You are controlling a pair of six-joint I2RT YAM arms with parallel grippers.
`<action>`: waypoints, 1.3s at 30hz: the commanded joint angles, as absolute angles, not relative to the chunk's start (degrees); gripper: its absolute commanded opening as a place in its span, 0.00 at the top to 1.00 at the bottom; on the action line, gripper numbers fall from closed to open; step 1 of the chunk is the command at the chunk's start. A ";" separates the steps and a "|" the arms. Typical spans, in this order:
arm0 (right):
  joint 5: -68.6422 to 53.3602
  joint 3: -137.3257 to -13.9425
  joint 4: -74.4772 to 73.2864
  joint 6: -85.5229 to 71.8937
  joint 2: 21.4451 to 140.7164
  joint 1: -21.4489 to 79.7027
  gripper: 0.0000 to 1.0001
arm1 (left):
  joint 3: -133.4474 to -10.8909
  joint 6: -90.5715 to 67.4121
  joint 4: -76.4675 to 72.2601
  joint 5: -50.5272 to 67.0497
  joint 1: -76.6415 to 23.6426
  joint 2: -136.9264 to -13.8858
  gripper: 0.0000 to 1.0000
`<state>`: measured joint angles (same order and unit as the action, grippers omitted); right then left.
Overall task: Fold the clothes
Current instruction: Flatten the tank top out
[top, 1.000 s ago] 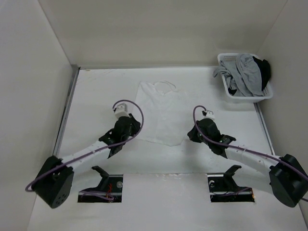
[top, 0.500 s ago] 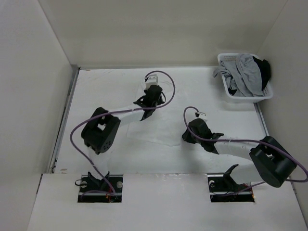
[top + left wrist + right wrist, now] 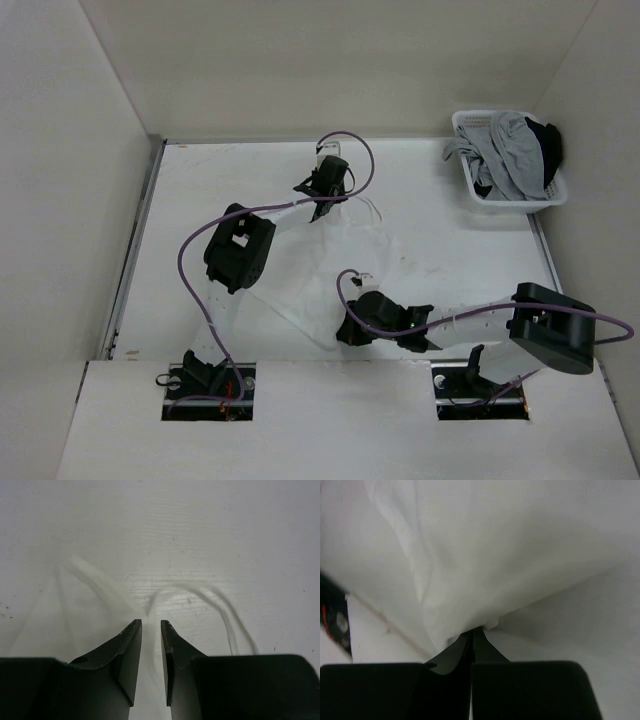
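Observation:
The clothes (image 3: 350,250), one thin white garment, lie stretched slantwise on the white table. Its neck end is far, its lower corner near. My left gripper (image 3: 322,200) is down at the neck end. In the left wrist view its jaws (image 3: 151,622) stand a narrow gap apart. Creases of the fabric (image 3: 90,595) run to that gap, and a thin strap loop (image 3: 225,615) lies ahead on the right. My right gripper (image 3: 344,332) is at the near corner. In the right wrist view it (image 3: 472,632) is shut on a pinch of the white fabric (image 3: 495,555), which rises from its tips.
A white slatted basket (image 3: 500,207) holding grey and black clothing stands at the far right corner. Walls close in the table on the left, back and right. Two dark cut-outs (image 3: 210,385) sit at the near edge by the arm bases.
My left arm has reached from the garment's left side to its far neck end. My right gripper has shut on the lower corner and moved left and nearer, dragging the garment askew.

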<state>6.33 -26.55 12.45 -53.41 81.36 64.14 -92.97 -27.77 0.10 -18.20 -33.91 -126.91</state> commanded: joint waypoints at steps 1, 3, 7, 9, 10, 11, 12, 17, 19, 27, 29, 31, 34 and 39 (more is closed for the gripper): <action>4.40 -28.65 11.52 -56.34 79.02 68.67 0.98 | -92.56 -26.80 2.02 -17.05 -34.67 -123.50 0.79; 5.01 -28.48 10.90 -55.38 76.04 69.91 0.89 | -89.66 -26.90 1.23 -16.88 -35.28 -121.65 0.79; 8.69 -23.83 8.97 -53.35 63.23 62.03 0.63 | -85.18 -25.49 0.44 -14.95 -38.35 -117.70 0.79; 10.19 -21.89 6.52 -52.30 55.41 55.36 0.61 | -82.37 -24.18 -0.17 -13.98 -40.55 -115.50 0.80; 11.07 -20.93 5.20 -51.86 51.37 51.85 0.63 | -80.79 -23.91 -0.87 -13.71 -41.69 -114.53 0.80; 12.47 -20.13 4.14 -51.77 47.41 48.42 0.68 | -79.38 -23.82 -1.57 -13.36 -42.83 -113.65 0.81; 13.52 -19.43 3.43 -51.68 44.68 45.60 0.74 | -78.06 -24.34 -2.28 -13.19 -43.80 -113.03 0.81; 12.76 -16.79 1.93 -50.80 36.48 29.60 0.94 | -77.16 -27.24 -5.97 -13.62 -46.97 -113.64 0.81; 9.60 -16.44 2.63 -49.75 37.52 25.46 0.94 | -79.00 -28.03 -6.50 -14.06 -47.06 -115.48 0.81; 5.10 -11.17 8.52 -49.57 39.72 21.66 0.89 | -84.55 -27.69 -6.59 -15.91 -47.85 -119.44 0.80; 5.27 -10.37 9.49 -49.83 40.16 21.75 0.87 | -86.47 -26.11 -6.24 -15.91 -49.08 -120.40 0.79; 5.62 -10.02 10.11 -50.27 39.99 21.40 0.85 | -88.67 -25.14 -5.63 -16.00 -50.31 -121.72 0.78; 5.98 -9.76 9.41 -50.45 38.50 20.44 0.81 | -92.27 -25.22 -3.26 -16.26 -51.19 -124.36 0.78; 5.36 -9.05 8.44 -50.89 36.30 17.97 0.77 | -97.20 -25.93 1.92 -18.80 -51.02 -128.31 0.78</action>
